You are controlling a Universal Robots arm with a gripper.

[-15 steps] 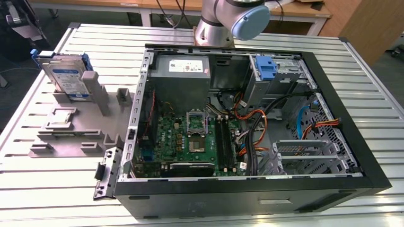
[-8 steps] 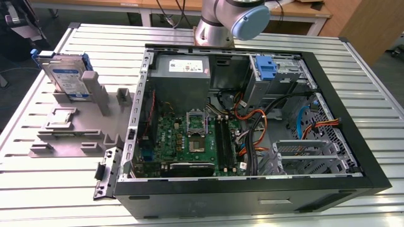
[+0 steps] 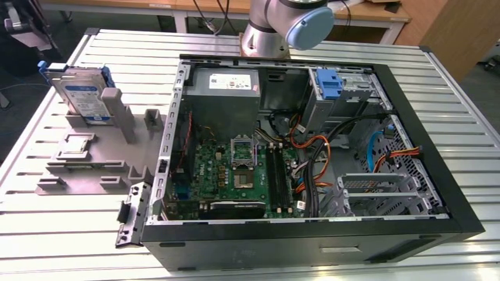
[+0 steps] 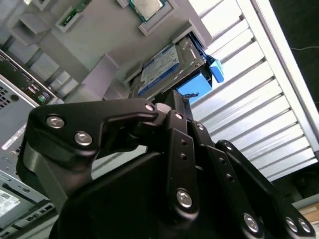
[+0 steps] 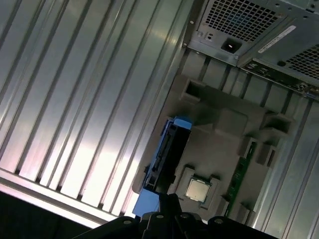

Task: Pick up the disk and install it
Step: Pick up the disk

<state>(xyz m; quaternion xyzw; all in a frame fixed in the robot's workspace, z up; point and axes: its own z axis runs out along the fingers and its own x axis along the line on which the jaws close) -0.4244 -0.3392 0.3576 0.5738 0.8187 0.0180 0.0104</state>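
Disk [image 3: 81, 93]: stands on edge in grey holder [image 3: 93, 170] on worktop [image 3: 70, 234], at exterior view's left of computer case [image 3: 312, 246]. Likely stiff, heavyish, knock-sensitive; grip across flat faces. Hand [image 4: 167, 107]: closed, empty, pointed toward disk, not touching.

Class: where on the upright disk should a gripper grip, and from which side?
Probably its upper edge, pinching across the flat faces from above: the disk stands on edge in the grey holder, whose posts flank its lower part while the top is exposed.
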